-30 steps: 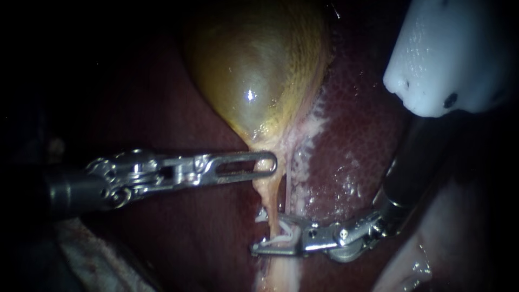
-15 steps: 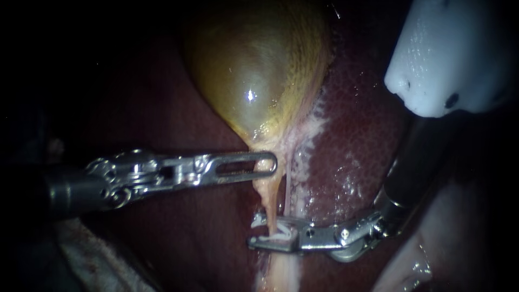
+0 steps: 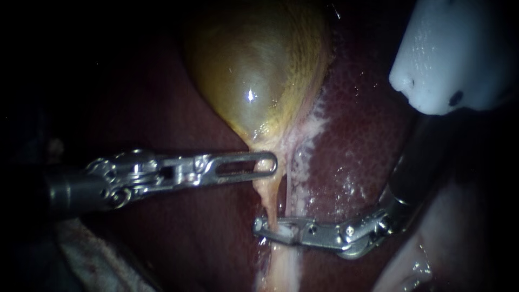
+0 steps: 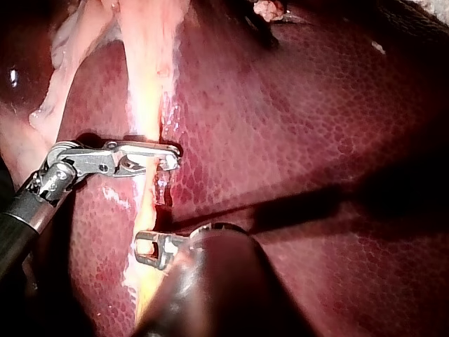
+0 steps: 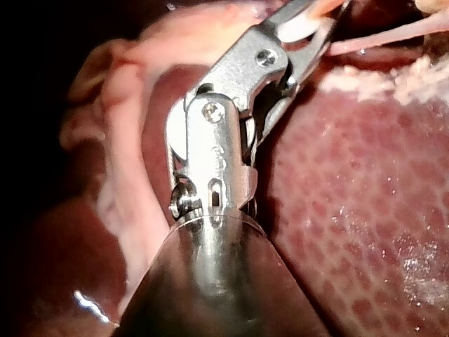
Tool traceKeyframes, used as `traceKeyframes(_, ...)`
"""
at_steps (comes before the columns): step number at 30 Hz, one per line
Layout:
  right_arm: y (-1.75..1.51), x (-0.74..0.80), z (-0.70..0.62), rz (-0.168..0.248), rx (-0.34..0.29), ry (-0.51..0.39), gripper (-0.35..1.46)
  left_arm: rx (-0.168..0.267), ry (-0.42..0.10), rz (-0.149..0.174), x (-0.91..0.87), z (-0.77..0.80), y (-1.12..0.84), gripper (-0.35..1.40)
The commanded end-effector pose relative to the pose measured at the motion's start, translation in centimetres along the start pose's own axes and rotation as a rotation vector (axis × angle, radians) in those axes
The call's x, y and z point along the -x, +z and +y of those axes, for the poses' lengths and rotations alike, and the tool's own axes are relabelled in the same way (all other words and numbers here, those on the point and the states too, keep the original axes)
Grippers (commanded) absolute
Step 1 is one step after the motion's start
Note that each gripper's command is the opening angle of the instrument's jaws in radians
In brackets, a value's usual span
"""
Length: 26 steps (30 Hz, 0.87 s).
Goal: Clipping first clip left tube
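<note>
Liver [image 3: 362,151] wet, surroundings dark; right end effector [image 3: 261,228] clamps tube [image 3: 284,265], left end effector [image 3: 270,163] grips gallbladder [image 3: 254,65].

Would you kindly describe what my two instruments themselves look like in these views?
Both are bright silver metal at the working end. The left instrument has a long, flat jaw with an oval slot, behind it a jointed wrist with pins, then a dark shaft. The right instrument has shorter, stubbier jaws, a hinged wrist with round screw heads, and a dark glossy shaft.
</note>
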<state>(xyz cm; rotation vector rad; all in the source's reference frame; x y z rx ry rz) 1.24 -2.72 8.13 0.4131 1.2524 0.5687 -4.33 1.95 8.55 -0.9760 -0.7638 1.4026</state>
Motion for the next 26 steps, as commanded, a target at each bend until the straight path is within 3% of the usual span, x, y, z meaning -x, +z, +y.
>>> traceKeyframes(1, 0.0, 0.0, 0.0, -0.001, -0.001, 0.0, -0.31, 0.001, 0.0, 0.0, 0.0, 0.0, 0.0, -0.35)
traceKeyframes(26, 0.0, 0.0, -0.01, 0.0, -0.002, 0.0, -0.29, 0.001, 0.0, 0.0, 0.0, 0.0, 0.0, -0.35)
